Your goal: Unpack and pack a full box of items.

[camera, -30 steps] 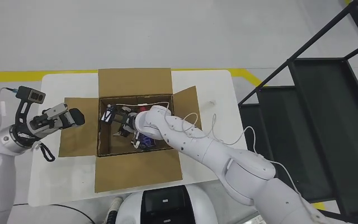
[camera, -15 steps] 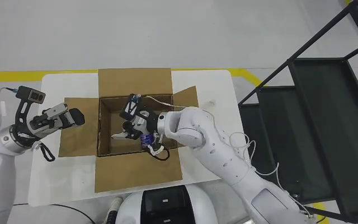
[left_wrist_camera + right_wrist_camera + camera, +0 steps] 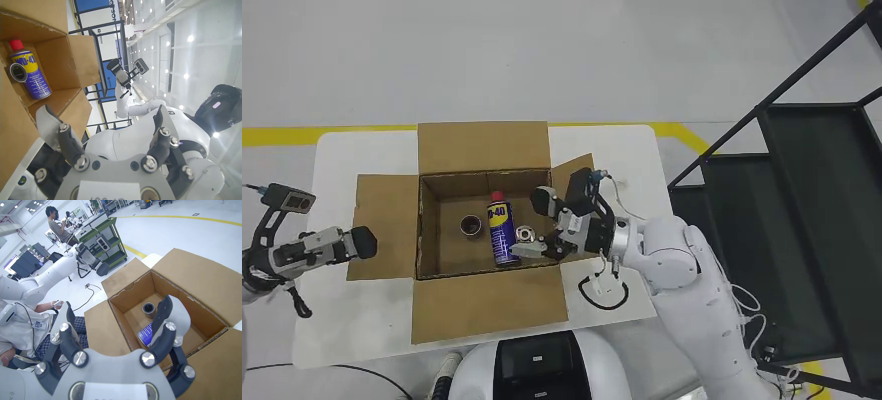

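Note:
An open cardboard box (image 3: 482, 148) stands in the middle of the white table, all its flaps folded out. Inside lies a blue-and-yellow spray can (image 3: 499, 230) with a red cap, and beside it a small dark metal cylinder (image 3: 471, 226). My right gripper (image 3: 533, 246) hovers over the box's right front corner, open and empty, just right of the can's base (image 3: 145, 333). My left gripper (image 3: 358, 243) is open and empty beyond the left flap. From that side the can (image 3: 30, 73) lies behind the cylinder (image 3: 18, 72).
The table (image 3: 617, 150) has a bare strip to the right of the box. A black cable loop (image 3: 600, 291) hangs from my right arm over the bare table by the box's front right corner. A dark stair frame (image 3: 787, 190) stands off the table's right side.
My right arm has drawn back from deep inside the box to its right front corner, uncovering the can and cylinder. My left gripper has shifted away from the box and lower.

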Robot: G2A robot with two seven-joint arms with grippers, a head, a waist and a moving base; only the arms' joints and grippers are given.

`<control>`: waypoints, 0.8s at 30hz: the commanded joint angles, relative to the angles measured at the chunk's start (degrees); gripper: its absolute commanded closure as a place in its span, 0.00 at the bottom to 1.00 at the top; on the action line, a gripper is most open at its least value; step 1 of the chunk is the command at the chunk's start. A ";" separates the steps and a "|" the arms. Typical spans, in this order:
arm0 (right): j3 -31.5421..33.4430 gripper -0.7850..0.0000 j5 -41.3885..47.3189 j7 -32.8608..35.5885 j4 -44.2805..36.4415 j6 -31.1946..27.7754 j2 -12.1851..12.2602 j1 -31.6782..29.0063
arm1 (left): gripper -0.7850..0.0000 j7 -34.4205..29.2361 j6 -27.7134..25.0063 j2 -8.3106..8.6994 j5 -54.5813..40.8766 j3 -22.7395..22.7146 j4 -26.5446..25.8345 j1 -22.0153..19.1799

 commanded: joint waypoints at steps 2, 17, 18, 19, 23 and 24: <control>-0.08 0.00 -0.17 -0.03 0.02 0.04 -0.01 0.04 | 0.00 -0.01 0.77 -0.02 0.10 0.00 -0.02 -0.04; -0.71 0.00 4.08 -0.45 0.95 2.68 0.46 0.91 | 0.00 15.28 -3.77 0.16 16.54 -0.45 -1.82 0.48; 0.16 0.00 5.02 -0.52 0.48 2.79 0.67 0.12 | 0.00 16.93 -4.17 0.08 16.32 -0.36 -0.39 0.33; 1.46 0.00 5.53 -0.91 -0.11 3.04 0.90 -0.90 | 0.00 18.41 -4.39 0.05 16.28 -0.50 1.58 0.01; 7.10 0.00 6.85 -3.35 -2.65 2.91 1.82 -6.47 | 0.00 20.53 -5.46 0.24 18.52 -0.09 9.31 -2.46; 8.47 0.00 7.03 -4.12 -3.25 2.66 2.02 -7.98 | 0.00 20.56 -6.07 0.26 18.92 0.31 10.84 -3.25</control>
